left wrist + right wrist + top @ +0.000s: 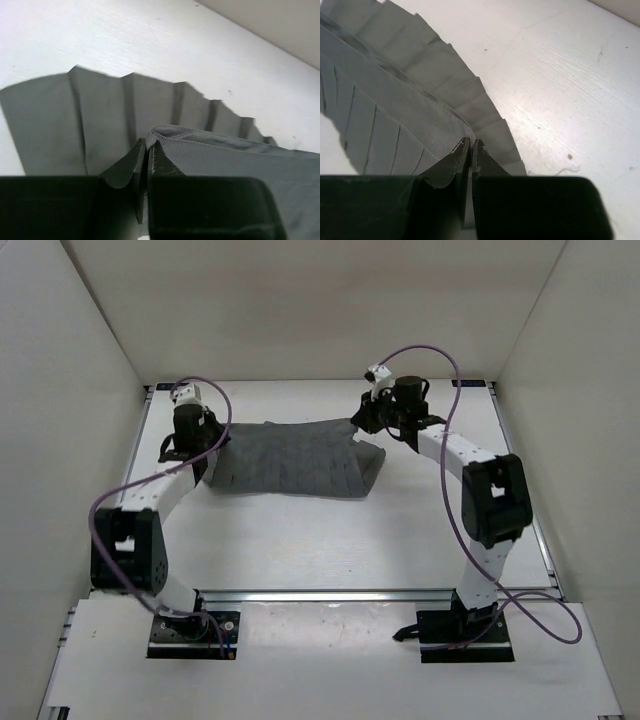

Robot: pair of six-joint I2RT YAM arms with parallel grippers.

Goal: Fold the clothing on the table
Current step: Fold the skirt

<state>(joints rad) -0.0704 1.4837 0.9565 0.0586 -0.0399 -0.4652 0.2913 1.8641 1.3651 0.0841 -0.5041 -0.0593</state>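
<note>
The dark grey clothing [290, 460] lies across the middle of the white table [300, 550], with pleat-like creases. My left gripper [212, 448] is at its left end and my right gripper [362, 425] at its right end. In the left wrist view the left gripper [148, 144] is shut on a ribbed edge of the clothing [100, 115], held above a pleated layer that rests on the table [125, 35]. The right wrist view has the right gripper [471, 142] shut on a stitched edge of the clothing [395, 115], with pleats fanned out beneath on the table [560, 75].
White walls [70, 360] enclose the table on the left, back and right. A metal rail [330, 594] runs along the near edge between the arm bases. Purple cables [440, 360] loop off both arms.
</note>
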